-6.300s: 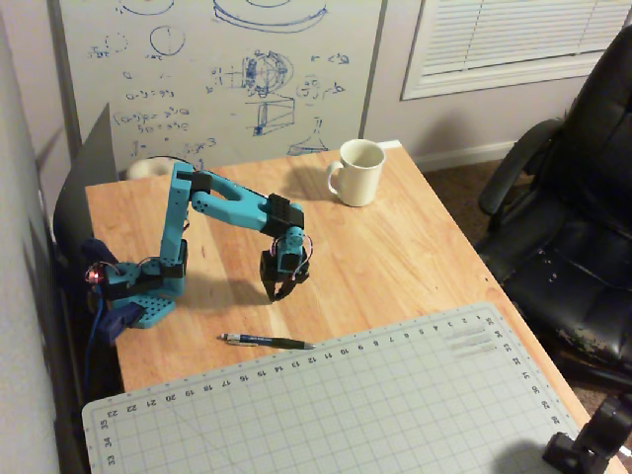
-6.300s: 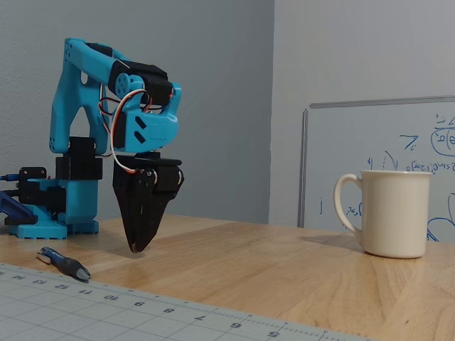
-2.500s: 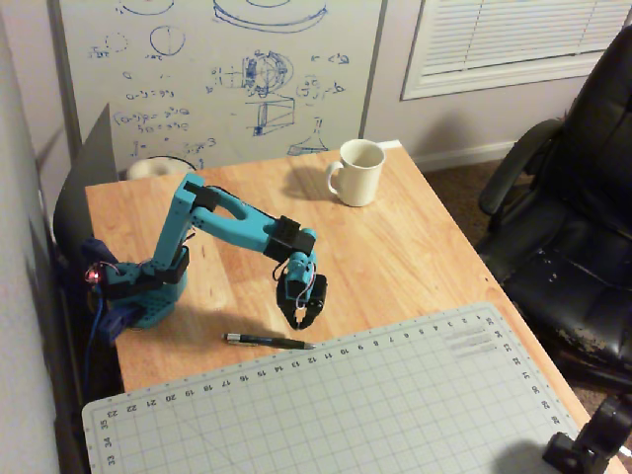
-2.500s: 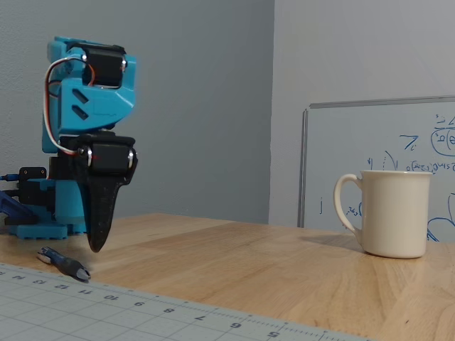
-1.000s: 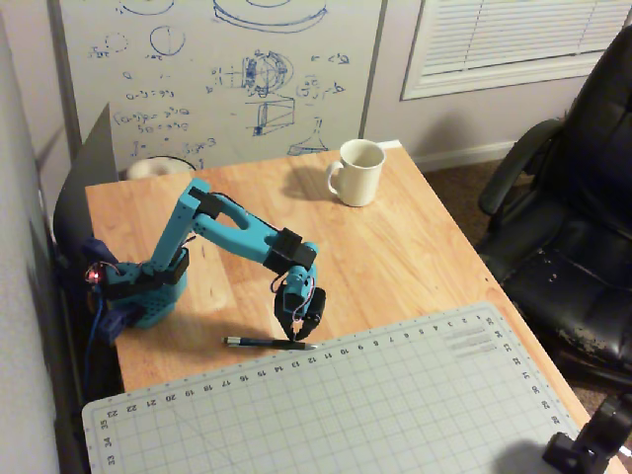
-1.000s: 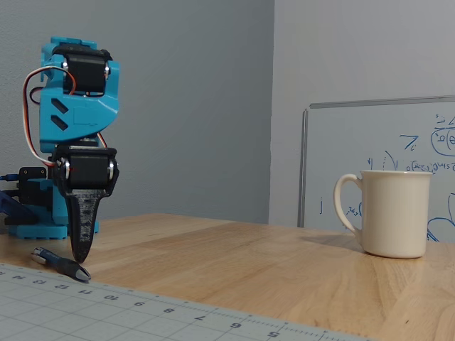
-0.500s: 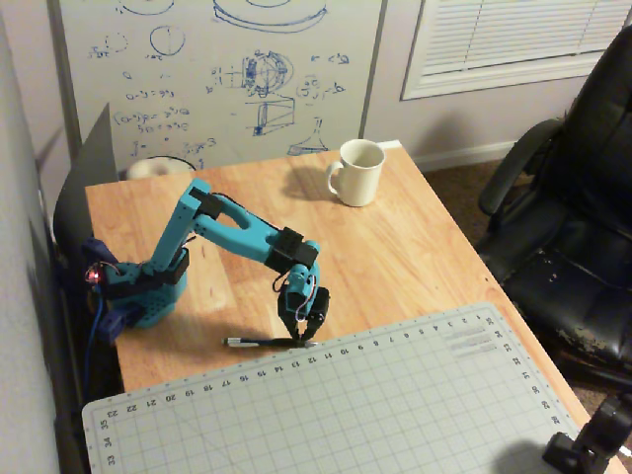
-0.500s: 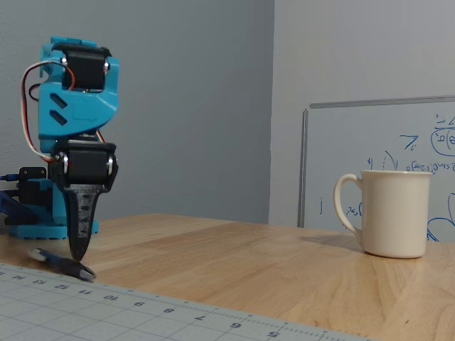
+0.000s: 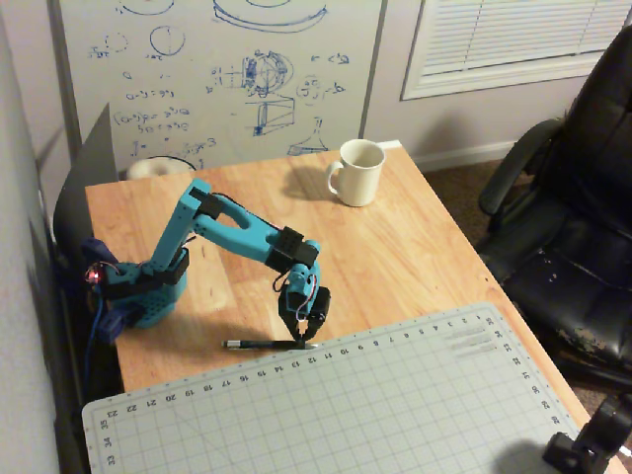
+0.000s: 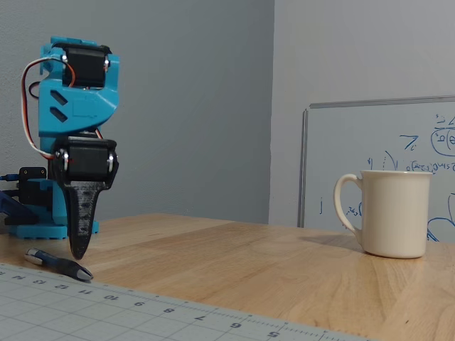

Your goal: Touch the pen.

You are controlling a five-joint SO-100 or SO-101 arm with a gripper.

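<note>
The pen [image 9: 259,344] lies flat on the wooden table, just behind the far edge of the cutting mat, with its silvery end to the left in a fixed view. It also shows low at the left in another fixed view [image 10: 55,263]. My blue arm reaches down from its base at the left. My gripper [image 9: 299,340] points straight down with its dark fingers together and nothing between them. Its tip [image 10: 78,254] is at table height, right at the pen's right part, and seems to touch it.
A white mug [image 9: 356,172] stands at the back of the table, well away from the arm; it also shows in the other fixed view [image 10: 393,213]. A grey-green cutting mat [image 9: 375,405] covers the front. A black office chair [image 9: 573,227] stands to the right. A whiteboard [image 9: 217,69] leans behind.
</note>
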